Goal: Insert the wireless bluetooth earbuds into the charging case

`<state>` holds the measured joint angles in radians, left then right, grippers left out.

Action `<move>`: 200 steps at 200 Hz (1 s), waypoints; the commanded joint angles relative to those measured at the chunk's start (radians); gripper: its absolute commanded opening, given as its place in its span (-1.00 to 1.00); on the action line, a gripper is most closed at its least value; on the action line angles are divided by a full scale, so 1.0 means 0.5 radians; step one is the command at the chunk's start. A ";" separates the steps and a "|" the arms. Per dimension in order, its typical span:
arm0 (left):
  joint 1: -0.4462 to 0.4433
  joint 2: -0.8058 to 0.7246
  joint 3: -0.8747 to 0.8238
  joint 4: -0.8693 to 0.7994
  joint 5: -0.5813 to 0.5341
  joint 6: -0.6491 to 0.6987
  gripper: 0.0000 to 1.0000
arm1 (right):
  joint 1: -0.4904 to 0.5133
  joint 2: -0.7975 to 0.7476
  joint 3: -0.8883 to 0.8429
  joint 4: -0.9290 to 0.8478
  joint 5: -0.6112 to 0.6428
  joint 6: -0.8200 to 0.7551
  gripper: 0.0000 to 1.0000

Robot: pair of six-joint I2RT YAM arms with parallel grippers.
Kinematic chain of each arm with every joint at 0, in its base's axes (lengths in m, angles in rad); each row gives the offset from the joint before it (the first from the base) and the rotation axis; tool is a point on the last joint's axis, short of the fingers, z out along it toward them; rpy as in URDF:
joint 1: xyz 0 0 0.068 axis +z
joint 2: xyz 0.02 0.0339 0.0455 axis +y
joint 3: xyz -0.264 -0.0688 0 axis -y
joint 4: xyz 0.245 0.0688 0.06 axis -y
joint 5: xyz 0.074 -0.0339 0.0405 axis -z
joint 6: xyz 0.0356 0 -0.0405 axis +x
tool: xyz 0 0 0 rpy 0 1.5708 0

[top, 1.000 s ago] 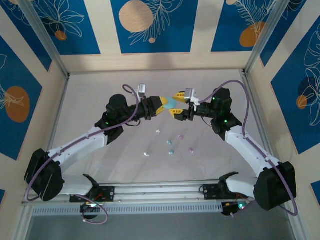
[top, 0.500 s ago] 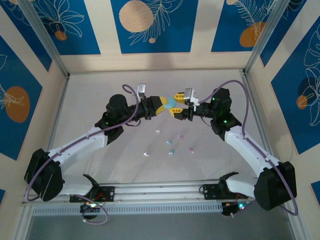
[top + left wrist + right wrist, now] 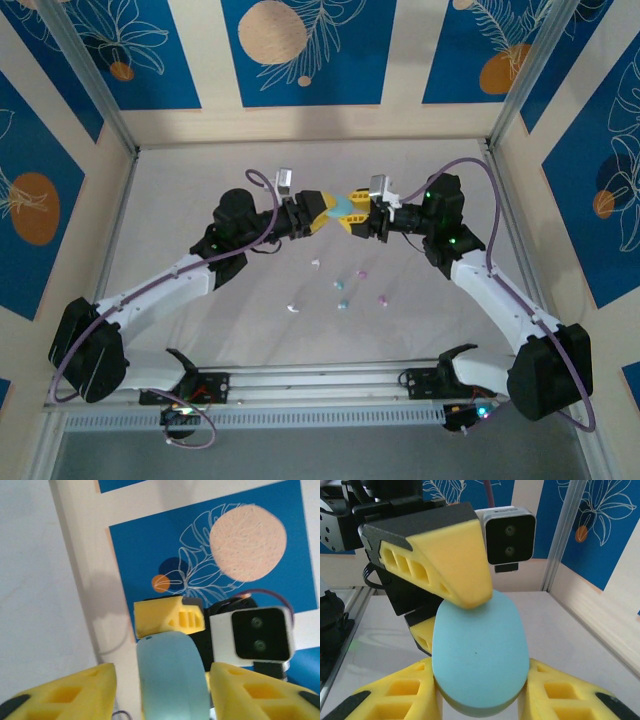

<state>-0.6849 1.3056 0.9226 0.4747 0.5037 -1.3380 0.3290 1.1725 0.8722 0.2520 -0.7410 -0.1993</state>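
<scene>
- The right gripper [image 3: 479,680] grasps the light blue charging case [image 3: 480,655], one finger against each side, held in the air above the surface [image 3: 190,190].
- The left gripper [image 3: 161,675] is released: its fingers stand either side of the case, with a gap on one side.
- The six wireless bluetooth earbuds [image 3: 339,285] lie scattered on the surface, nearer than the case.

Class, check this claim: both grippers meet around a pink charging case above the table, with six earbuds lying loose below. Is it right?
Not quite. The charging case is light blue, not pink; the right wrist view shows it plainly. The rest stands: the left gripper and right gripper meet around it above the table, six earbuds lying loose below.
</scene>
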 commanded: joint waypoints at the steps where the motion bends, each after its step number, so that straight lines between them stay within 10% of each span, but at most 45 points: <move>1: 0.003 -0.109 0.059 -0.200 -0.036 0.296 0.19 | -0.033 -0.014 0.082 -0.114 -0.087 0.083 -0.40; 57: 0.025 -0.475 0.008 -0.484 -0.257 1.692 0.69 | -0.106 -0.001 0.226 -0.416 -0.346 0.200 -0.39; 97: 0.026 -0.661 -0.125 -0.453 0.008 2.722 0.60 | -0.099 0.021 0.351 -0.562 -0.522 0.218 -0.38; 200: 0.038 -0.349 -0.050 0.041 0.420 2.637 0.23 | 0.020 0.021 0.419 -0.631 -0.526 0.107 -0.36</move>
<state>-0.6735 1.1137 0.8787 0.3908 0.6468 -0.0002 0.3309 1.1782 1.0546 -0.0433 -0.9779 -0.1234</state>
